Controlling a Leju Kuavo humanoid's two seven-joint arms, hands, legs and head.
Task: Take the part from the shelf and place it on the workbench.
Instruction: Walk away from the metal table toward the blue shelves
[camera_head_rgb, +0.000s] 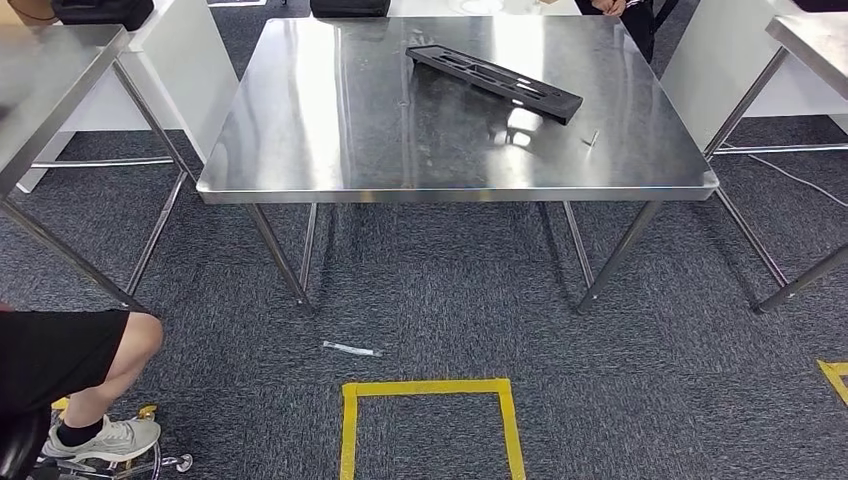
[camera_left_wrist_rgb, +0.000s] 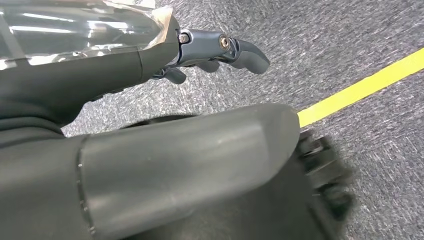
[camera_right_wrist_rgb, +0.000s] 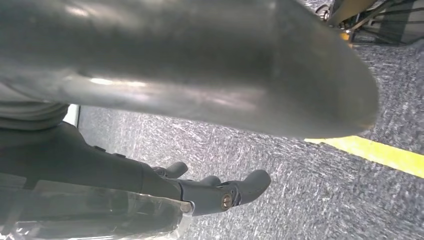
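A long black slotted part (camera_head_rgb: 494, 83) lies flat on the steel counter (camera_head_rgb: 330, 150), so placement looks done, while the left hand (camera_left_wrist_rgb: 220, 52) and right hand (camera_right_wrist_rgb: 220, 192) hang over grey carpet, fingers loosely apart and empty; next probably another shelf trip.

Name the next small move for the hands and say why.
Probably none with the part: keep both arms down and step back or turn toward the shelf. The black part already lies flat on the workbench, and the left hand and right hand hang over the carpet holding nothing.
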